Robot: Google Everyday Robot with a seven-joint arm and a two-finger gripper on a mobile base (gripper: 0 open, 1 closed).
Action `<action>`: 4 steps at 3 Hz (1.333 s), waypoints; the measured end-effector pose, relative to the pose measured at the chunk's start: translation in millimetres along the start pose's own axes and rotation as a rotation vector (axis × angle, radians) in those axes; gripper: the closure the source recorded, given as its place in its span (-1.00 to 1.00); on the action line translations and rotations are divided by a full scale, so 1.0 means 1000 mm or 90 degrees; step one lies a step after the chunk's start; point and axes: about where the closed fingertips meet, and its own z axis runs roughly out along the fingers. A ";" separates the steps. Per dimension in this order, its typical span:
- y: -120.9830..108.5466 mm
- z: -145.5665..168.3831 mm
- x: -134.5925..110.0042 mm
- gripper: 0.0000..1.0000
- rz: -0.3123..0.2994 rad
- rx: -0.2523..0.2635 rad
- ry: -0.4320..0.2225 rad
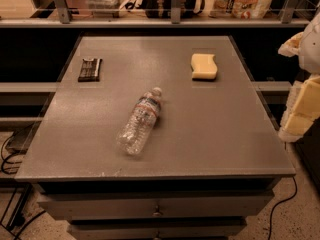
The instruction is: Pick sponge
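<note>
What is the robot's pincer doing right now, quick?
The pincer: at the right edge of the view, well apart from the sponge; open.

Grey drawered table [225, 134] before a long shelf [130, 23], speckled floor [297, 219].

Gripper [302, 86] at right edge, partly cut off; shelf items [240, 1] at top cropped, indistinct.
</note>
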 end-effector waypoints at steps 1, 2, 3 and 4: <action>0.000 0.000 0.000 -1.00 0.000 0.000 0.000; -0.003 0.001 -0.001 -1.00 0.013 0.005 -0.010; -0.015 0.011 -0.004 -1.00 0.046 -0.006 -0.064; -0.039 0.030 -0.015 -1.00 0.077 -0.020 -0.119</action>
